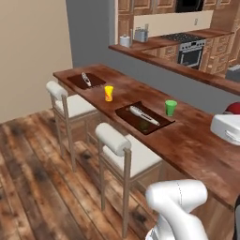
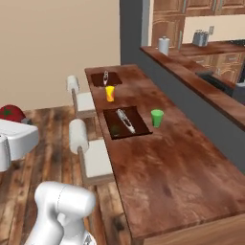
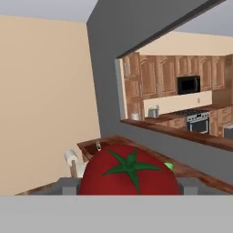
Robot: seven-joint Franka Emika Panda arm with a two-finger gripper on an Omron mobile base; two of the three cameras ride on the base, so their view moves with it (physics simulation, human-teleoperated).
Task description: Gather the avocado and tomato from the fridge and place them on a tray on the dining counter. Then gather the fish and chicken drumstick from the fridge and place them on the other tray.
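Observation:
A red tomato (image 3: 131, 172) with a green stalk star sits between my grey fingers (image 3: 68, 185), and my gripper (image 3: 129, 189) is shut on it. The tomato (image 1: 234, 108) hangs in front of the dining counter (image 1: 187, 140), right of the near dark tray (image 1: 159, 123). From the other side the tomato (image 2: 10, 113) shows at the left edge, off the counter (image 2: 162, 162). In the near tray (image 2: 139, 119) lie a slender silvery item and a dark green lump (image 1: 144, 125), likely the avocado. A far tray (image 1: 96, 79) holds another slender item. The fridge is out of view.
A yellow cup (image 1: 108, 92) stands between the trays, and a green cup (image 1: 171, 107) just right of the near tray. Two white-cushioned stools (image 1: 115, 140) line the counter's front. Behind a grey half-wall is the kitchen worktop with a stove (image 1: 190, 49).

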